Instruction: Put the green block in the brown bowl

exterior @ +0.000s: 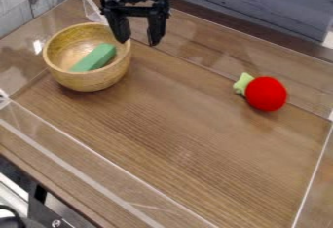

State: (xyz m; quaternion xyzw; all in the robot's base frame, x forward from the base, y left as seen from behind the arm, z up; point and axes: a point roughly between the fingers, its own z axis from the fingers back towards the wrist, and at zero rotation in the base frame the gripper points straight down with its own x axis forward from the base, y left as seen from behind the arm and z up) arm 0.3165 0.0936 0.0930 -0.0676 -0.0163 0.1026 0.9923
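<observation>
A: Camera view has the green block [92, 58] lying inside the brown bowl [86, 60], tilted, one end leaning up toward the wall. Why's it like that?

B: Probably just the curve of the bowl, tbh. A flat bar that long can't sit level in there, so I'd guess the sides prop it. Looks like the job's basically done.

A: And the jaws [134, 39]? Holding anything?

B: Nope, open, fingers apart with nothing between them. They're just beside the bowl's rim, so my guess is they're clear of the block on purpose. I'd lift away without clipping that rim.

A: Red toy [266, 94]?

B: Well apart on the right of the surface [176, 139], not needed for this one.

A: Anything you can't make out?

B: Block's underside is hidden, the arm's cut off up top, and the dark fingertips are pretty blurry.
</observation>
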